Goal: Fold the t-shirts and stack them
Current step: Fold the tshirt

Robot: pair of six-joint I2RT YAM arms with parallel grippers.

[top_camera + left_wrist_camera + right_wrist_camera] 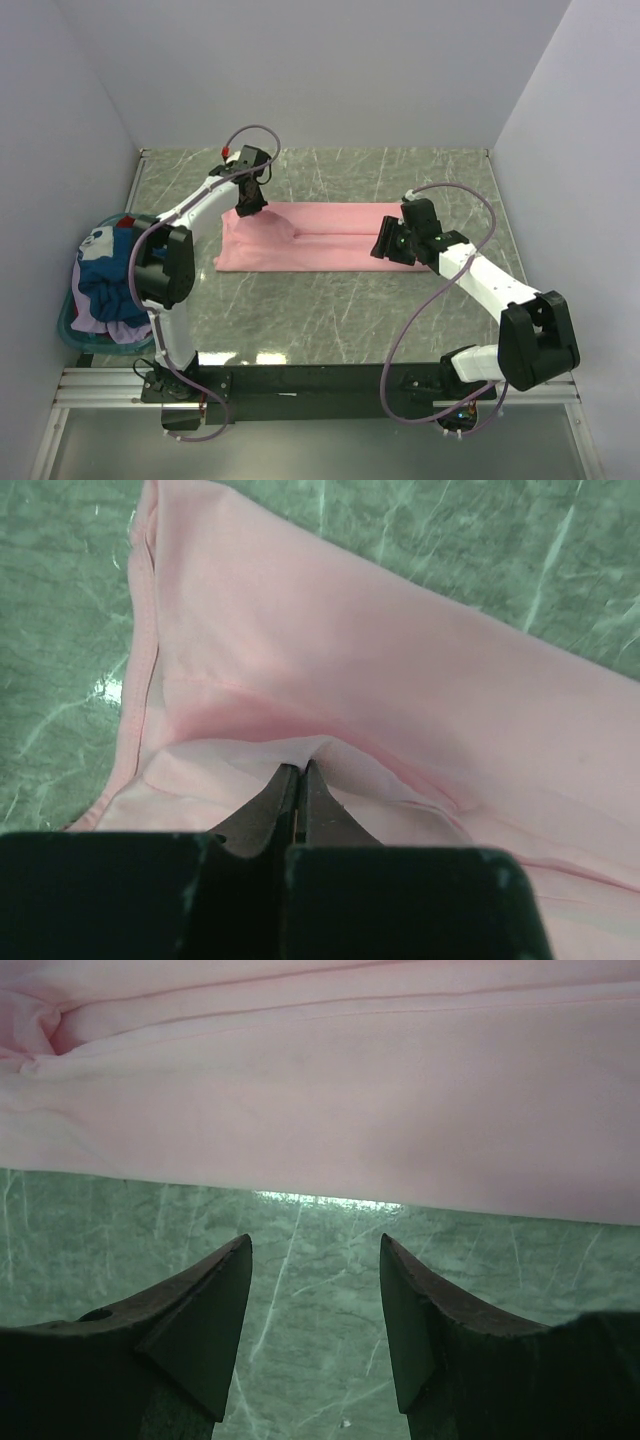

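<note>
The light pink t-shirt [310, 238] lies folded into a long strip across the middle of the green marble table. My left gripper [250, 207] is at its far left corner, shut on a pinch of the pink cloth [300, 750]. My right gripper [386, 246] is open and empty at the strip's right end; in the right wrist view its fingertips [235, 1260] hover over bare table just short of the shirt's edge [330, 1110]. The other t-shirts [105, 280], blue, white and purple, lie bunched in the basket at the left.
A teal plastic basket [68, 330] holding the bunched shirts sits at the table's left edge. White walls enclose the table on three sides. The black rail with both arm bases runs along the near edge [320, 385].
</note>
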